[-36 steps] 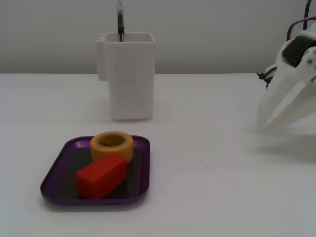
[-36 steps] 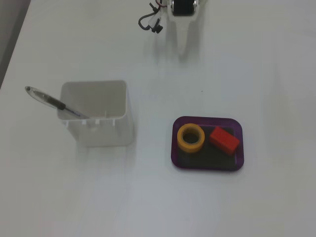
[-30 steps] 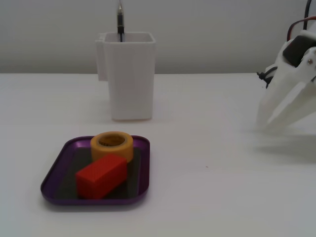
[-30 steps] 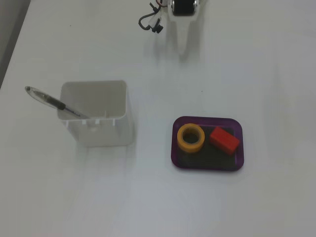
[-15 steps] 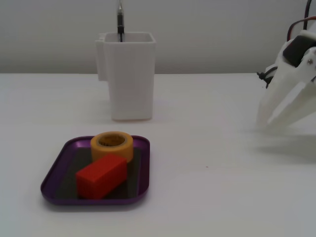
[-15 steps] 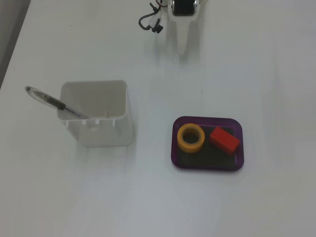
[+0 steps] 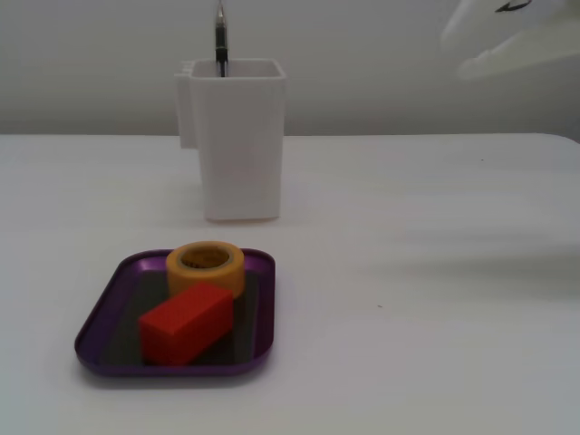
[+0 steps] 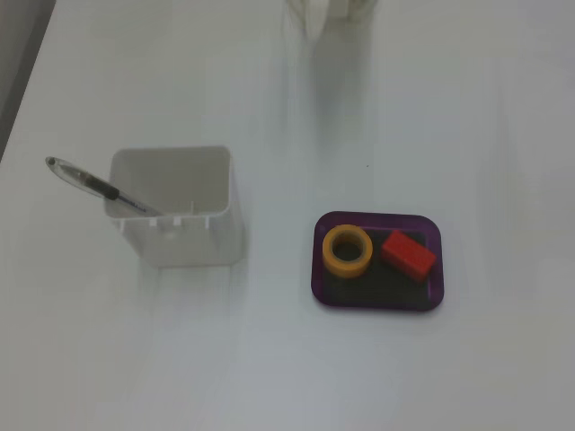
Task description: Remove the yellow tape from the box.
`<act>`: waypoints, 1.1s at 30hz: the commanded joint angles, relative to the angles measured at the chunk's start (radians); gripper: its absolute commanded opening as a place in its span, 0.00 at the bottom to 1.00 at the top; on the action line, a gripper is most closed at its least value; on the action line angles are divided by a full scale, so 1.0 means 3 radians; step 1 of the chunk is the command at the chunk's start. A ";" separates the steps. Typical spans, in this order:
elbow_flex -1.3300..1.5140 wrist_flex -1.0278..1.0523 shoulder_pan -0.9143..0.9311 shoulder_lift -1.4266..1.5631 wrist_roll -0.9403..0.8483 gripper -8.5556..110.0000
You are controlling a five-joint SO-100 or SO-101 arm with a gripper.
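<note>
The yellow tape [image 7: 207,265] is a thick ring lying flat in the purple box [image 7: 100,326], at its far side in this fixed view. In the fixed view from above, the tape [image 8: 348,251] lies in the left half of the box [image 8: 377,219]. A red block [image 7: 186,322] lies right beside the tape in the box. My white gripper [image 7: 512,41] is blurred at the top right, high above the table and far from the box. In the view from above only its tip [image 8: 316,16] shows at the top edge. Its jaws are not clear.
A tall white square container [image 7: 237,136] with a pen [image 7: 219,38] in it stands behind the box. From above, the container [image 8: 175,211] is left of the box, and its pen [image 8: 94,184] leans left. The table [image 7: 435,272] is white.
</note>
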 commanded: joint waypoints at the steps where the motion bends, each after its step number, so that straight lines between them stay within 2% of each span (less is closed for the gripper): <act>1: -0.0716 -0.0020 -0.0041 -0.1012 -0.0005 0.13; 7: -0.1590 0.0056 -0.0552 -0.2321 -0.0010 0.13; 11: -0.2086 0.0031 -0.0721 -0.3078 -0.0005 0.17; 20: -0.3165 0.0005 -0.0690 -0.4459 -0.0005 0.18; 33: -0.4234 0.0000 -0.0680 -0.5604 -0.0010 0.18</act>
